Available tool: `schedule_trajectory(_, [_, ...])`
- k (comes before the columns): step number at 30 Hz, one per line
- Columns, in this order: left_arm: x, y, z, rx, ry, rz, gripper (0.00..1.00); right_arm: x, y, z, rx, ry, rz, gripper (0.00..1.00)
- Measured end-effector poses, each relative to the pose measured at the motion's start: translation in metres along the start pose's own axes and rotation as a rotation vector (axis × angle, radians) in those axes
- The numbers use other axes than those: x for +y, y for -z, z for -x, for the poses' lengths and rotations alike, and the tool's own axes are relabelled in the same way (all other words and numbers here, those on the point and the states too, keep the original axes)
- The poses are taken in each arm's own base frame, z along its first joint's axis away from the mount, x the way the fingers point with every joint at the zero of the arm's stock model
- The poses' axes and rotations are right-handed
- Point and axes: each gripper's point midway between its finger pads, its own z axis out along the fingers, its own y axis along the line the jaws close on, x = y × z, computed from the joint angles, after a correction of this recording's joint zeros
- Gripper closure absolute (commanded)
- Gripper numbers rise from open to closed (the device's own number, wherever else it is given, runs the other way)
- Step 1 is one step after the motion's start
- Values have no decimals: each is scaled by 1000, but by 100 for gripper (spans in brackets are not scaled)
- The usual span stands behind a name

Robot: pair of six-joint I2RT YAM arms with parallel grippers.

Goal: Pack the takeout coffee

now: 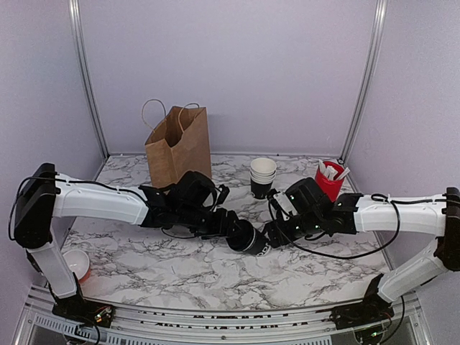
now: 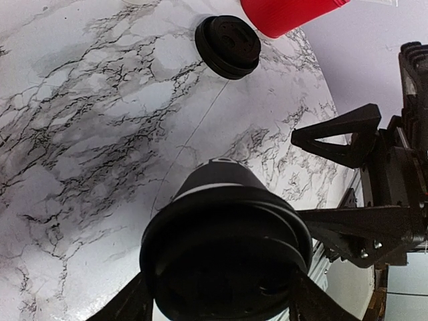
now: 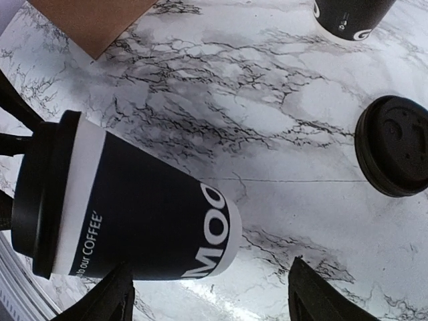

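At far left, near the bench's (image 1: 180,266) front edge: one small pale bowl (image 1: 75,263). It sits under the left arm's shoulder, and you risk little there.

Item, back left: brown paper bag (image 1: 178,147), upright, mouth open, handles up. It looks light and unanchored. If you bring the load in low or off-centre, you could strike the rim and tip or fold the bag.

Item, centre: left gripper (image 1: 236,231), clamped on the takeout coffee (image 1: 251,239) at its lid end. The cup hangs on its side above the bench, lid toward the left arm, printed base toward the right. Your hold looks to be at one end only. The body could sag or swivel, and a hard squeeze there might pop the lid. Any liquid inside would sit against that seal, though you cannot see whether it is filled.

Item, just right of the base: right gripper (image 1: 275,234), fingers wide apart and holding nothing. Only its left finger is close to the cup. If you draw it away crookedly, you could clip the base and jar the cup.

Item, behind: stack of lidless cups (image 1: 262,172).

Item: spare black lid (image 3: 394,147), flat on the bench.

Item, far right: red cup (image 1: 329,183) of sachets. A swinging right forearm could sweep any of these three over.
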Motion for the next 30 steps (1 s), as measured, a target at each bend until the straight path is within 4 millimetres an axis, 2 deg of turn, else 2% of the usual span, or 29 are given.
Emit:
schedule_trajectory(11, [-1, -7, 2, 6, -6, 1, 31, -21, -9, -9, -3, -94, 5, 24])
schedule_trajectory(14, [0, -7, 2, 6, -5, 6, 31, -31, -11, -13, 0, -119, -21, 23])
schedule_trajectory(17, [4, -6, 5, -4, 0, 16, 31, -31, -8, -12, -14, -108, -19, 18])
schedule_trajectory(20, [12, -4, 6, -11, 10, 33, 31, -21, -2, -5, -46, -54, 1, 9])
schedule_trajectory(24, [31, 3, 0, -11, 32, 66, 31, 13, 0, 1, -68, 97, 48, 6])
schedule_trajectory(26, [39, 7, -3, -8, 45, 79, 31, 26, -6, 8, -66, 151, 64, 6])
schedule_trajectory(30, [54, 16, -11, -8, 66, 104, 30, 32, -21, 16, -50, 186, 52, 6])
